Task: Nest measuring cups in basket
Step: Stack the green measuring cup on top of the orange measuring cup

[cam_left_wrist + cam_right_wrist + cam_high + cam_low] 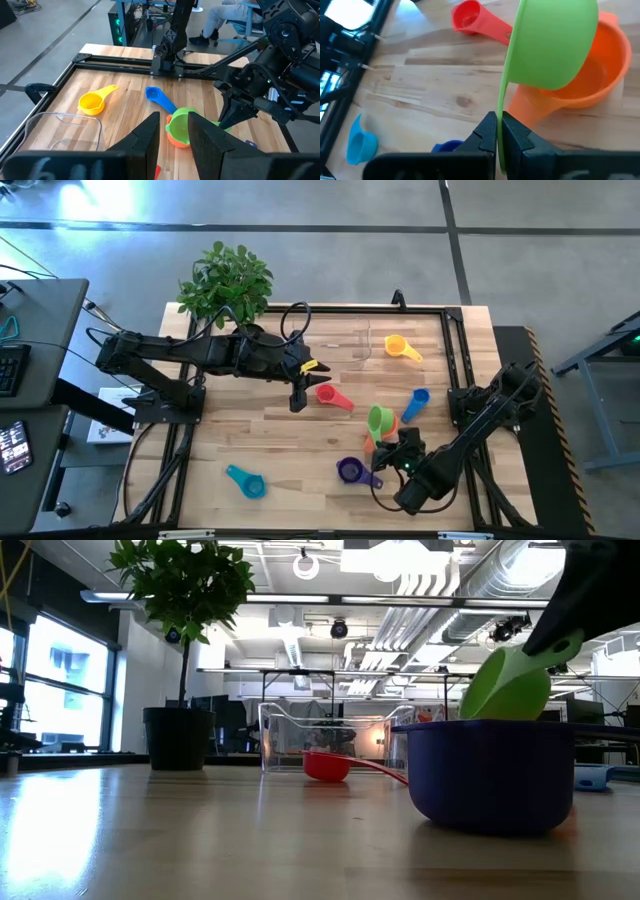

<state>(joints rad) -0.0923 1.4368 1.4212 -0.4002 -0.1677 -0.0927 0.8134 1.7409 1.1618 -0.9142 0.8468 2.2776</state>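
Surface: light butcher-block wooden table point(260, 450) with a dark frame along its edges, on a grey concrete floor. Beyond it, an open workshop with ceiling ducts and strip lights. A seated person point(227, 15) shows past the far edge in the left wrist view.

Potted plant point(226, 280): dark round pot, leafy, at the table's back edge behind the left arm.

Basket point(352, 345): clear rectangular bin, just ahead of the left gripper point(297, 401); nothing can be made out inside it.

Left gripper: fingers apart, holding nothing, poised above the wood. The red measuring cup point(333, 397) lies just beside it, on the side toward the right arm.

Right gripper point(499, 131): fingers pinched together on the handle of the green measuring cup point(555, 42), bowl tilted and lifted over the orange measuring cup point(590, 75) directly beneath it.

Other cups, all lying on the wood:
- purple measuring cup point(350, 470), just beside the right gripper.
- blue measuring cup point(415, 402), near the right gripper, on its basket side.
- yellow measuring cup point(400, 348), beside the basket.
- teal measuring cup point(245, 480), well apart from both grippers at the front edge.
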